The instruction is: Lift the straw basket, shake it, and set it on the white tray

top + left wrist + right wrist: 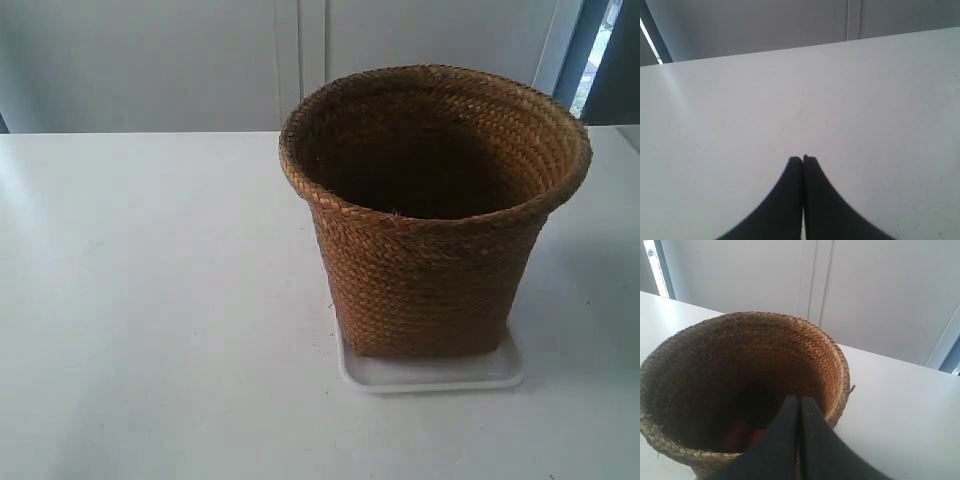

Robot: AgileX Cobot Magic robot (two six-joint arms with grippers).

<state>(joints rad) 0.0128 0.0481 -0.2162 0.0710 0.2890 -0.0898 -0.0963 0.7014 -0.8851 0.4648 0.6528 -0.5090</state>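
The brown woven straw basket (430,270) stands upright on the white tray (432,376), at the right of the white table in the exterior view. Neither arm shows in that view. In the right wrist view, my right gripper (800,399) is shut with nothing in it. It hovers near the basket (805,350), on the side nearest this camera, and looks down into it. Two small red things (735,432) lie in the basket's dark bottom. My left gripper (803,159) is shut over bare table, with no basket in its view.
The white table (150,300) stretches wide to the left of the basket in the exterior view. Pale wall panels (200,60) and a window strip (600,50) stand behind the table's far edge.
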